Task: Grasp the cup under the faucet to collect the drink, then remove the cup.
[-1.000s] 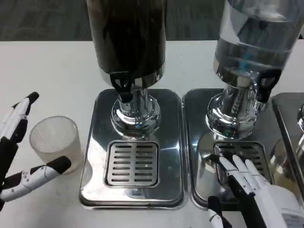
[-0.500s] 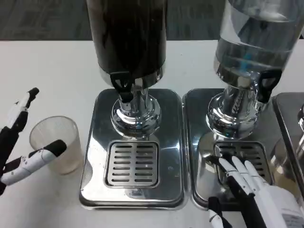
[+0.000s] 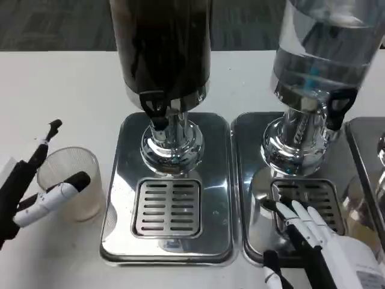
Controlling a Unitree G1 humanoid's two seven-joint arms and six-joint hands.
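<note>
An empty translucent plastic cup [image 3: 86,195] stands on the white table, left of the dark drink dispenser [image 3: 162,48] and its black faucet [image 3: 157,112]. It is not under the faucet; the slotted drip grille [image 3: 167,206] below the spout is bare. My left hand [image 3: 30,192] reaches in from the left with the cup between its parts. The thumb lies across the cup's front and the fingers [image 3: 42,147] rise behind its left rim. A firm grip does not show. My right hand [image 3: 322,238] is held flat, fingers spread, just above the neighbouring tray's grille [image 3: 313,192].
A second dispenser [image 3: 319,48] with clear liquid stands at the right on its own steel tray [image 3: 249,150]. Another steel tray edge [image 3: 361,156] shows at the far right. The dark dispenser's steel tray [image 3: 123,156] lies just right of the cup.
My left hand has slid right further around the cup, the thumb still crossing its front. The cup and my right hand have stayed put.
</note>
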